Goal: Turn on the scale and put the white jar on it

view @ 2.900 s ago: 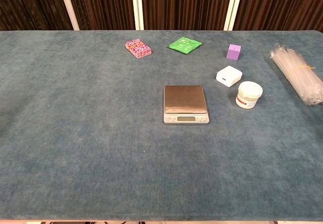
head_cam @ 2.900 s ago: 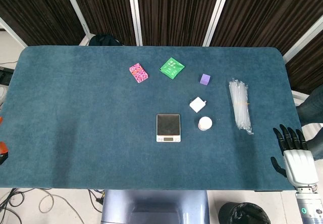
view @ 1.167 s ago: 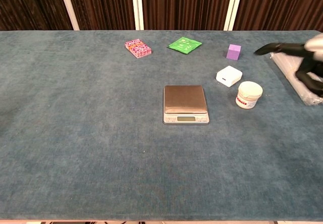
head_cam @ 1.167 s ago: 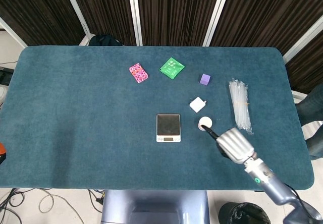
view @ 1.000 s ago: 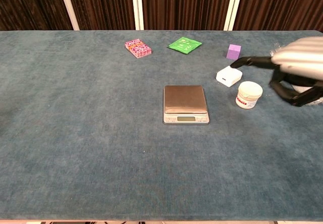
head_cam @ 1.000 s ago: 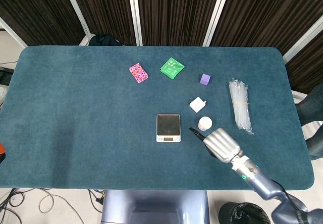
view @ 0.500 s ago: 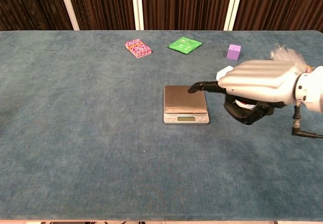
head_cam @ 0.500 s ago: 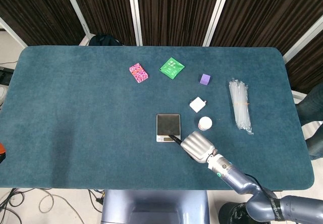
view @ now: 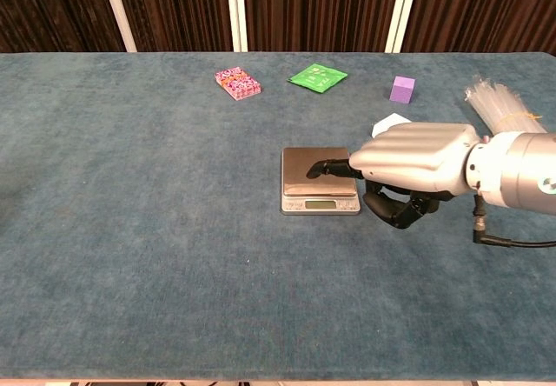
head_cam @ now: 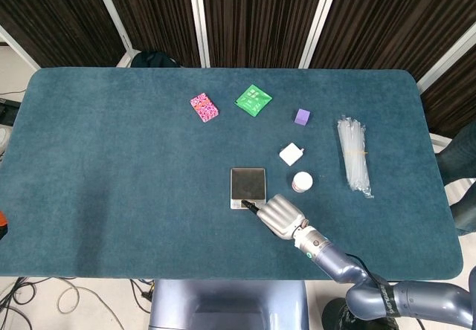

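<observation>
The silver scale point(head_cam: 248, 182) point(view: 318, 169) lies at the table's middle, its display strip point(view: 320, 204) facing me. My right hand point(head_cam: 281, 215) point(view: 408, 164) hangs at its front right corner and holds nothing. One dark finger point(view: 326, 168) points out over the scale and the rest are curled under. In the head view the fingertip point(head_cam: 246, 205) lies over the scale's front panel; I cannot tell whether it touches. The white jar point(head_cam: 302, 182) stands upright just right of the scale, hidden behind the hand in the chest view. Only the tip of my left hand is in sight, at the head view's left edge.
A white block point(head_cam: 291, 154) point(view: 384, 126) lies just behind the jar. Further back are a purple cube point(head_cam: 301, 117) point(view: 401, 89), a green packet point(head_cam: 253, 99) point(view: 317, 76) and a pink packet point(head_cam: 203, 108) point(view: 237, 82). A bundle of clear tubes point(head_cam: 354, 156) point(view: 508, 112) lies at the right.
My right hand came in from the table's right edge, swept left past the white jar, and now points over the scale's front. Nothing else has moved.
</observation>
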Controlling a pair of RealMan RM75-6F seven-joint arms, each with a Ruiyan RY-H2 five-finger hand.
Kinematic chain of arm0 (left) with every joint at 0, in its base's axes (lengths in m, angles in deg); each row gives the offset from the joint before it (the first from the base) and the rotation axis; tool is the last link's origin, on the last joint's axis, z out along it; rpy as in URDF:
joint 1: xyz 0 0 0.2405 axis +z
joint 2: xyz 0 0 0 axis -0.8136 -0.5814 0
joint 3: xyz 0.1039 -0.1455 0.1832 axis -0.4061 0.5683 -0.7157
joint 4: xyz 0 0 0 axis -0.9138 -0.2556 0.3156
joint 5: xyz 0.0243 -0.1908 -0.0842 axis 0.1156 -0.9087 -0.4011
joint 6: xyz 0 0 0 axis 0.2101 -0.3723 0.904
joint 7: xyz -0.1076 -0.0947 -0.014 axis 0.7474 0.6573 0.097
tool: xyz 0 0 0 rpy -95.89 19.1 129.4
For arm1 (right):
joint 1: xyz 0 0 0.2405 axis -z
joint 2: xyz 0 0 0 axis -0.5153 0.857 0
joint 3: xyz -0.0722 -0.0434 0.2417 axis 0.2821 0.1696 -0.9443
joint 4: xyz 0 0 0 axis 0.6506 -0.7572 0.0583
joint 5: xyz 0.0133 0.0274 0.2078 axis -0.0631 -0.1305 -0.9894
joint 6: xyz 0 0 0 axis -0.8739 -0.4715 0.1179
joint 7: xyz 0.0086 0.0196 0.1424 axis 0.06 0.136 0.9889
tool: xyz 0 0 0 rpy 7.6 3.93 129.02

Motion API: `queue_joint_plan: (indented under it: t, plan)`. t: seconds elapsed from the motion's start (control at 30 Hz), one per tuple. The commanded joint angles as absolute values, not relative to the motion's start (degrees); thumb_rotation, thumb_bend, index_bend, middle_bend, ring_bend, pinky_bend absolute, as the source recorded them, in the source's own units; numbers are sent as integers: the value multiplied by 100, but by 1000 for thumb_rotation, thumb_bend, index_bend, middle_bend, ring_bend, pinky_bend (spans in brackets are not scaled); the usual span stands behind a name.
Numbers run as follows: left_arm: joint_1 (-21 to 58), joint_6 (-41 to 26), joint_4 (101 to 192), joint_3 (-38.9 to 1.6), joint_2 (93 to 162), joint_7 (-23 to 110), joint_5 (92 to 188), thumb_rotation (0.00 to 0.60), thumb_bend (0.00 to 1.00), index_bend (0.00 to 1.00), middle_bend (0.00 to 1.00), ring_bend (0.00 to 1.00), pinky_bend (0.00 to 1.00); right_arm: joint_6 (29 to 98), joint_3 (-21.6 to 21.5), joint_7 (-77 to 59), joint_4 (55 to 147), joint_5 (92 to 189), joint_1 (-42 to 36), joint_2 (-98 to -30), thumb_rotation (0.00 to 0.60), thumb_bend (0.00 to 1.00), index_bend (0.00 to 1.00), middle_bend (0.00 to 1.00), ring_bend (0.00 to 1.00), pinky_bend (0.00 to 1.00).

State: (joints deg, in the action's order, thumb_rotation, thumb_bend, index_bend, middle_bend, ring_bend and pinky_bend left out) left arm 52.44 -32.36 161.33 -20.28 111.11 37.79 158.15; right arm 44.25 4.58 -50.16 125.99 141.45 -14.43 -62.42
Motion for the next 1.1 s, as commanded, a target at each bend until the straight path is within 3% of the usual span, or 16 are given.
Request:
queue_joint_plan:
  t: [0.03, 1.1]
  plan:
    - [5243, -3236, 16131, -2028, 11111, 3773, 15815, 600, 687, 26, 0, 0, 0, 4462, 502, -5114, 12551, 14008, -1534, -6326, 600, 846, 0, 807, 853, 930]
    - [5239, -3231, 16121, -2022, 11105, 3701, 15795, 600, 687, 26, 0, 0, 0, 4640, 833, -5280, 12073, 13169, -2205, -6984, 600, 846, 0, 807, 853, 1000]
